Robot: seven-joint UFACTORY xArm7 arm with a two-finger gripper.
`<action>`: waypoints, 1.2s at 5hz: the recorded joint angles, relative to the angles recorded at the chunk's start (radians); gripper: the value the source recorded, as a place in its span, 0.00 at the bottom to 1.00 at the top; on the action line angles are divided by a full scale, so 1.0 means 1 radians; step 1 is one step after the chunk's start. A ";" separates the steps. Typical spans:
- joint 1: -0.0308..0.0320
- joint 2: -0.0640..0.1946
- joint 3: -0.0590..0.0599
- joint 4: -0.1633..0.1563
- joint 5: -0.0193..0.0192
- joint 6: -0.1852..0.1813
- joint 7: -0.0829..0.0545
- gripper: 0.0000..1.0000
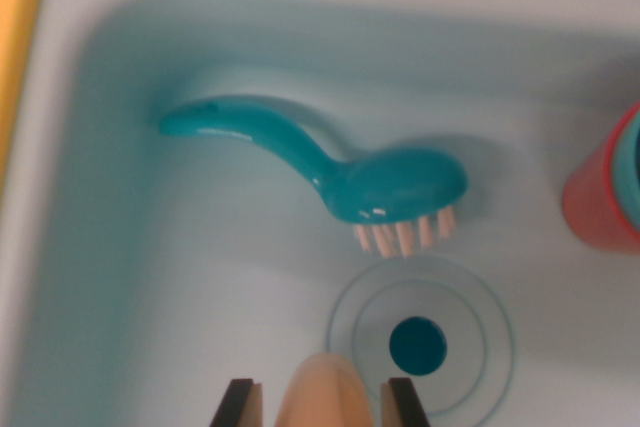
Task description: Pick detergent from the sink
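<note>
Pale blue sink [120, 277] walls fill the wrist view, a teal brush [340, 172] lying beside the drain [418, 345]. The peach detergent [322, 395] is clamped between the hand's [322, 409] two dark fingers, presumably ready for lifting out.

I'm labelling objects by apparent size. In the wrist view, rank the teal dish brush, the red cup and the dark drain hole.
1. Teal plastic dish brush.
2. Red cup, cut off by the frame, so unsure.
3. Dark round drain hole.
</note>
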 joint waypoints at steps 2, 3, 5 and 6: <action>-0.0004 -0.007 0.000 0.016 -0.0030 0.023 0.004 1.00; -0.0008 -0.015 0.001 0.036 -0.0065 0.050 0.008 1.00; -0.0013 -0.024 0.001 0.059 -0.0107 0.082 0.014 1.00; -0.0013 -0.024 0.001 0.059 -0.0107 0.082 0.014 1.00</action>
